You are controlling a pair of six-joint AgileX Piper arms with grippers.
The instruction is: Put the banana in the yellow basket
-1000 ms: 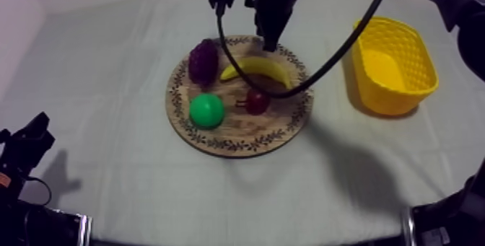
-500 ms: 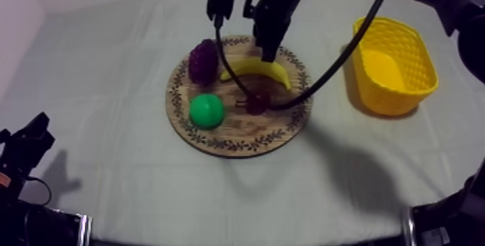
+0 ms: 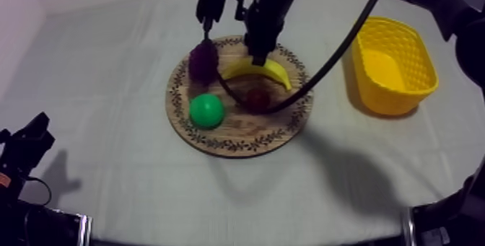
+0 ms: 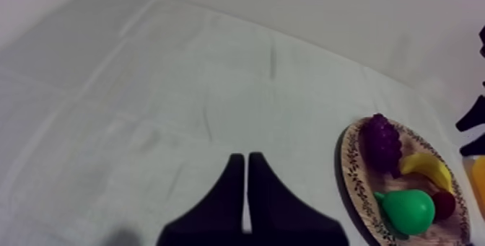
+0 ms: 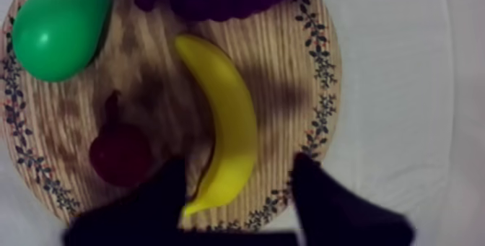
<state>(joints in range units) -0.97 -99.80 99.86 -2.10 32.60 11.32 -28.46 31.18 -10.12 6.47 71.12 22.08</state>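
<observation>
The yellow banana [image 3: 257, 71] lies on the round wooden board [image 3: 245, 130], between the purple grapes [image 3: 203, 61] and the small red fruit [image 3: 258, 99]. My right gripper [image 3: 258, 53] hangs just over the banana's far side. In the right wrist view the gripper [image 5: 239, 164] is open, one black finger on each side of the banana [image 5: 227, 130] near its lower tip, above the board [image 5: 289, 61]. My left gripper [image 4: 246, 164] is shut on nothing, low over the cloth at the table's left [image 3: 25, 144].
The yellow basket [image 3: 393, 65] stands right of the board with nothing in it. A green pear [image 3: 207, 110] lies at the board's near left. A black cable from the right arm loops over the board. Bare cloth surrounds the board.
My right gripper has shifted slightly left and lower over the banana, and its fingers have spread apart. The left arm has stayed still.
</observation>
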